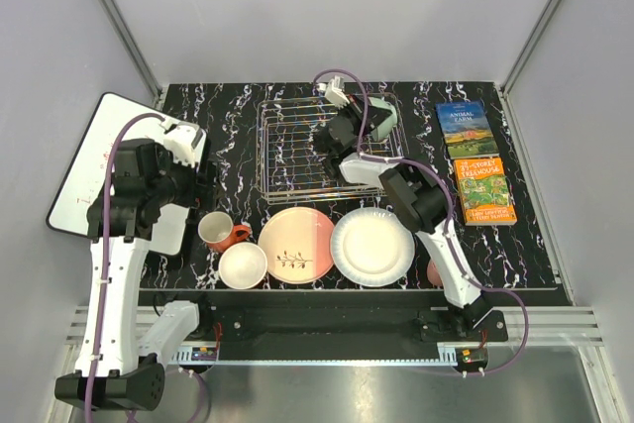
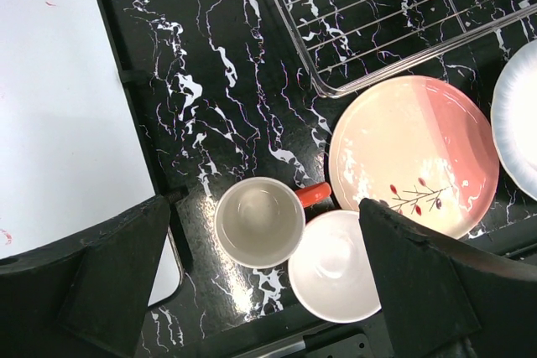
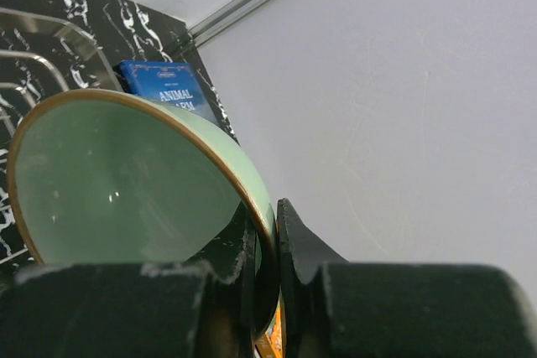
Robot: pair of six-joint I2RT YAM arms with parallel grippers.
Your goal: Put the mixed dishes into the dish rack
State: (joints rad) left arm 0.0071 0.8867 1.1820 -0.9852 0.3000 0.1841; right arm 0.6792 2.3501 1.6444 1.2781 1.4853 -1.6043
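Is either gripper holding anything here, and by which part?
The right gripper pinches the green bowl by its rim, one finger inside, one outside. The left gripper is open and holds nothing.

White board (image 1: 84,160) lies at the left of the marbled table (image 1: 238,116); on the right, a blue book (image 1: 466,128) sits just beyond an orange book (image 1: 482,190).

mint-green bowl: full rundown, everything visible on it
The mint-green bowl looks like glazed ceramic: pale green and glossy inside, with a thin brown-gold rim. It is tipped up on edge, with its mouth facing sideways rather than up. The right gripper is shut on its rim, one finger inside and one outside. In the top view it is held over the right end of the dish rack; whether it touches the wires cannot be told. Nothing shows inside it.
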